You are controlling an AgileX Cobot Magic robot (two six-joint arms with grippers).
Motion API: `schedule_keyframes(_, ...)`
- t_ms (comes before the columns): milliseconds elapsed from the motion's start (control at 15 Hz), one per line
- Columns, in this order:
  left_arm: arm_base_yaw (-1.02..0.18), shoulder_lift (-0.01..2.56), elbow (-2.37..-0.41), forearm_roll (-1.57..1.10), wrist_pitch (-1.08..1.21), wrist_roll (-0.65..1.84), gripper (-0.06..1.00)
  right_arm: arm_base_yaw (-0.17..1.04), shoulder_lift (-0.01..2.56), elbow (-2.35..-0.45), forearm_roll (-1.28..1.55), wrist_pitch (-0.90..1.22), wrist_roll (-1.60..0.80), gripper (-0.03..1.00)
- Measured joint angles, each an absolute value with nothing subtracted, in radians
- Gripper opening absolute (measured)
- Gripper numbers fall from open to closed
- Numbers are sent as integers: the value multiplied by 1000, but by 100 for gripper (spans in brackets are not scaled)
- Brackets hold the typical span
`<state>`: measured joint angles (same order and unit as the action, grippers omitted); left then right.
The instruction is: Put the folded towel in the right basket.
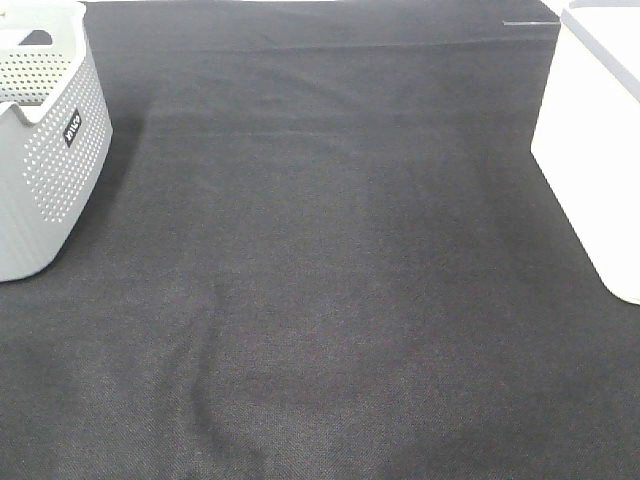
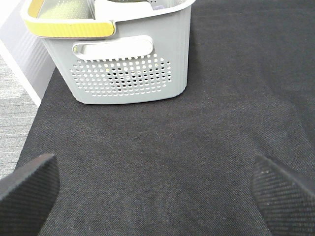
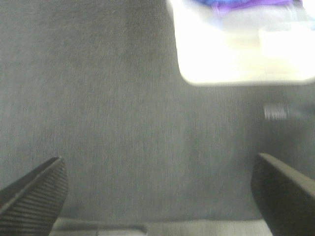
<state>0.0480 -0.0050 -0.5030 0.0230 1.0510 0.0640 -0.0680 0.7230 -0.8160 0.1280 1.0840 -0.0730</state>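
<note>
A dark woven cloth [image 1: 330, 280] covers the table before you, faintly creased near its front edge and bare across the whole middle. Two baskets stand on it, one at each side. On your left sits the grey basket [image 1: 45, 150], moulded plastic with rounded corners, its walls pierced by rows of small round holes and carrying a small dark label; the left wrist view shows its slotted handle opening and a yellow band [image 2: 69, 27] along the rim. On your right stands the white basket [image 1: 595, 140], smooth-walled and box-shaped, cut off by the frame edge.

Your left gripper [image 2: 157, 191] hangs over the cloth just short of the grey basket, its two black, finely ribbed fingers [image 2: 29, 189] spread wide with nothing between them. Your right gripper [image 3: 160, 194] is likewise released, ribbed pads far apart above open cloth, near the white basket's pale rim.

The right wrist view is blurred, but something purple and blue, likely the folded towel [image 3: 241, 5], lies inside the white basket at the picture's edge. Neither arm appears in the high view.
</note>
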Motion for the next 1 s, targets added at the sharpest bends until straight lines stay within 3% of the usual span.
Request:
schedule_keyframes(267,48,-5,-503,23,1051,64,99,-68,289,-587,128,1048,-72,97)
schedule_keyframes(533,48,-5,-503,23,1051,66,99,-68,13,-472,100,1082,-78,97)
schedule_keyframes(1000,48,-5,-503,21,1051,66,99,-68,-3,-455,83,1104,-78,97)
